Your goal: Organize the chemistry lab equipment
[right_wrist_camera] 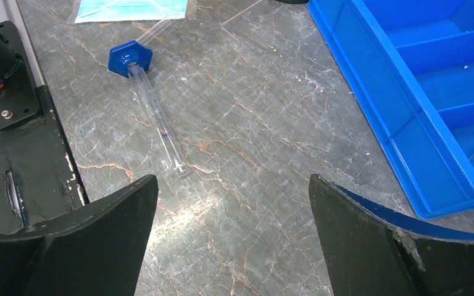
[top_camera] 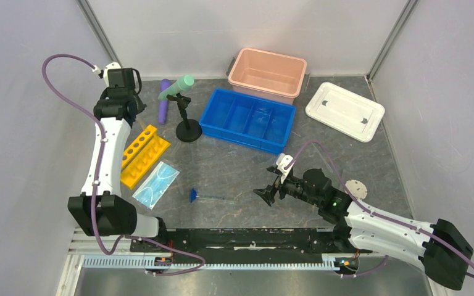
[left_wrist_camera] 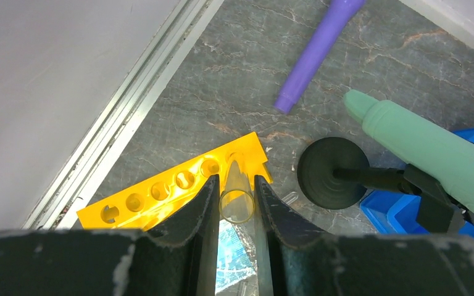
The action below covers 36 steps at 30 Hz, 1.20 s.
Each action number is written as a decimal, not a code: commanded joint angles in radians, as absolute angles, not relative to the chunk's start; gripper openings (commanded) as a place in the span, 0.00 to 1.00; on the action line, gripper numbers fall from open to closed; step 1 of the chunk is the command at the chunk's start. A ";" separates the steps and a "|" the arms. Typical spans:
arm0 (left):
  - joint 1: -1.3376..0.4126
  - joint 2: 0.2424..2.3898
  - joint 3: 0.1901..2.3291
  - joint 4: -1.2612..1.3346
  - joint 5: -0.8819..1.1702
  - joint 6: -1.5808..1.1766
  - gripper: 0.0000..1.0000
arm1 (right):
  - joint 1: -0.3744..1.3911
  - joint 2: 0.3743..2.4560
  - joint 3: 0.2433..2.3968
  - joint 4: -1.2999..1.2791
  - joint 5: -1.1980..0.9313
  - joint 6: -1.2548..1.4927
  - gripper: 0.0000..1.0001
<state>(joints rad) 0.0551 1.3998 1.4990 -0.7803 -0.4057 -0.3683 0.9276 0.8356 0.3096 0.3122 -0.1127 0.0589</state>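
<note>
My left gripper (left_wrist_camera: 236, 185) is shut on a clear tube (left_wrist_camera: 236, 198), hanging over the end of the yellow holed rack (left_wrist_camera: 173, 185), which lies at the table's left (top_camera: 143, 154). To its right the black clamp stand (top_camera: 188, 129) holds the mint-green tube (left_wrist_camera: 432, 148) tilted. The purple tube (top_camera: 163, 102) lies flat behind it. My right gripper (top_camera: 264, 195) stands open and empty above bare table. Left of it lies the clear measuring cylinder with the blue six-sided base at its end. The light-blue mask (top_camera: 156, 184) lies beside the rack.
A blue divided tray (top_camera: 241, 139) sits mid-table, its near wall (right_wrist_camera: 370, 86) just beyond my right gripper. A pink bin (top_camera: 262, 88) stands behind it and a white lid (top_camera: 344, 111) lies at the back right. Grey walls close in both sides.
</note>
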 commanded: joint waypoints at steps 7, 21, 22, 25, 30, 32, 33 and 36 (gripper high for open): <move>0.059 1.433 1.475 -0.712 -0.387 -0.335 0.27 | 0.933 0.827 0.321 0.320 -0.114 0.061 0.98; 0.059 1.481 1.421 -0.673 -0.359 -0.360 0.29 | 0.933 0.810 0.313 0.313 -0.106 0.058 0.98; 0.059 1.485 1.419 -0.672 -0.359 -0.362 0.29 | 0.933 0.809 0.312 0.313 -0.105 0.060 0.98; 0.061 1.495 1.409 -0.668 -0.360 -0.364 0.29 | 0.933 0.808 0.310 0.313 -0.106 0.060 0.98; 0.063 1.501 1.387 -0.650 -0.356 -0.364 0.31 | 0.933 0.805 0.311 0.314 -0.103 0.058 0.98; 0.065 1.503 1.375 -0.641 -0.357 -0.363 0.32 | 0.933 0.805 0.310 0.314 -0.103 0.061 0.98; 0.066 1.504 1.371 -0.639 -0.355 -0.363 0.32 | 0.933 0.805 0.311 0.314 -0.104 0.061 0.98; 0.067 1.511 1.361 -0.632 -0.354 -0.363 0.33 | 0.933 0.801 0.310 0.313 -0.103 0.063 0.98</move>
<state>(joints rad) 0.0616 1.4990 1.3720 -0.6865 -0.3645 -0.3687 0.9276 0.8177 0.3096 0.2962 -0.1116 0.0589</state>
